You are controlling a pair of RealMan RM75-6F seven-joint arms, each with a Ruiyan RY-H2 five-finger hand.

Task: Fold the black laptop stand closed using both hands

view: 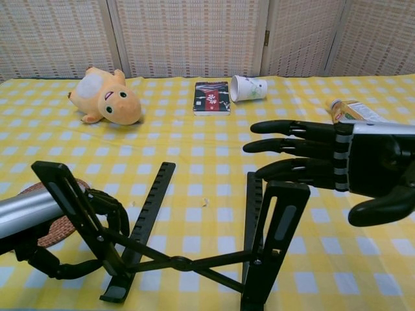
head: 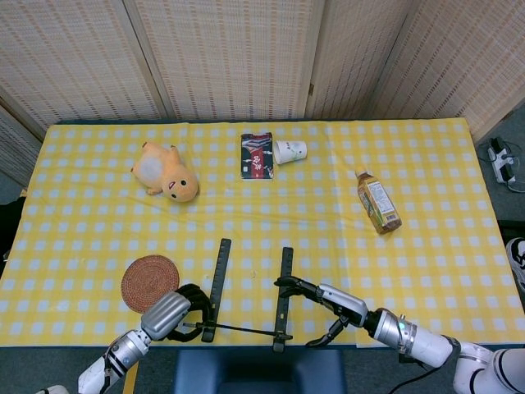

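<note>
Lying on the yellow checked table (head: 426, 164) are one black stand (head: 246, 295), one plush toy (head: 166, 172), one book (head: 257, 155), one paper cup (head: 290, 151) tipped on its side, one bottle (head: 378, 203) lying flat and one round woven coaster (head: 149, 281). The stand is sitting at the near edge of the table, between the two hands, with its two long rails running away from the robot and crossed struts joining them low at the front. In the chest view the stand (view: 188, 240) is standing unfolded, its left upright plate leaning outward to the left and its right plate leaning outward to the right. The left hand (head: 182, 305) is reaching in at the stand's left side, just beside the coaster; seen from the chest, the left hand (view: 78, 236) is curling its dark fingers (view: 111, 208) around the left plate and the strut behind it, gripping the stand there. The right hand (head: 328, 304) is hovering at the stand's right side with nothing in it; in the chest view the right hand (view: 343, 168) is holding its fingers (view: 292, 148) stretched out and apart toward the left, the lowest one lying just above the top of the right plate, and whether it is touching the plate I cannot tell. The thumb is hanging below, well clear of the stand.
</note>
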